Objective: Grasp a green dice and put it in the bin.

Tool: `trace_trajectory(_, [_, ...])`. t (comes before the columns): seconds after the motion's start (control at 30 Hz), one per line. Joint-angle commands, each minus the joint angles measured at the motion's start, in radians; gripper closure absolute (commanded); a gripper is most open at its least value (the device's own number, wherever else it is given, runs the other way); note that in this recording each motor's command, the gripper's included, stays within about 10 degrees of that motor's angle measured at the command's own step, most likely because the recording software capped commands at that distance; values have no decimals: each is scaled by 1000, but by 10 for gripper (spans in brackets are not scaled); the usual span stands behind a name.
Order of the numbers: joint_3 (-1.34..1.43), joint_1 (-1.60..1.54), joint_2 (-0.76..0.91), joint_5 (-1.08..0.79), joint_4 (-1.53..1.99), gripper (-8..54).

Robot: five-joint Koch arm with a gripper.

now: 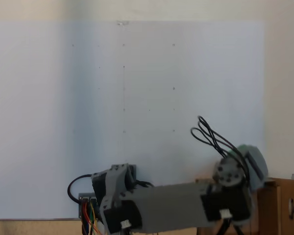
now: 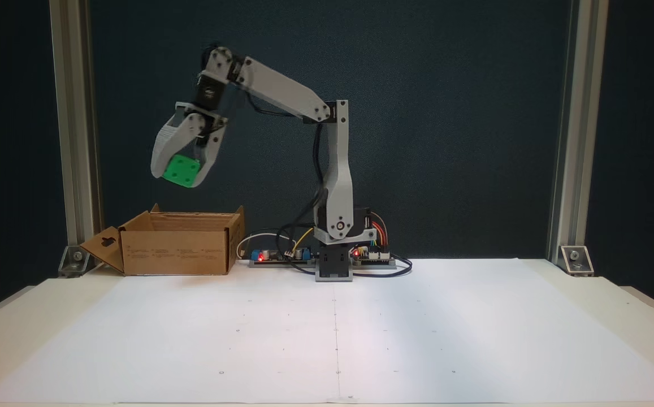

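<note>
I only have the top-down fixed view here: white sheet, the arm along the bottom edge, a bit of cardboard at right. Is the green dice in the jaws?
Observer: Yes. In the front fixed view the green dice sits clamped in the gripper, up in the air.
Operator: Where is it relative to the bin?
Observer: The bin stands on the table at the left of that view, and the dice hangs higher up in front of it, not yet over its open top.
Operator: Are the flaps in the way?
Observer: They stand raised around the opening; one flap hangs outward at the left. The dice is well above them.
</note>
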Motion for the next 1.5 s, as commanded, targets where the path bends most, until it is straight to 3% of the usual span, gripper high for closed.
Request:
trace_trajectory(0.0, [-58,137,28,-6,6,340])
trace_trajectory(0.33, [12,474,-81,-103,15,340])
trace_trajectory(0.77, [377,443,-91,-140,-198,340])
trace_trajectory(1.47, [399,460,-143,-140,-540,340])
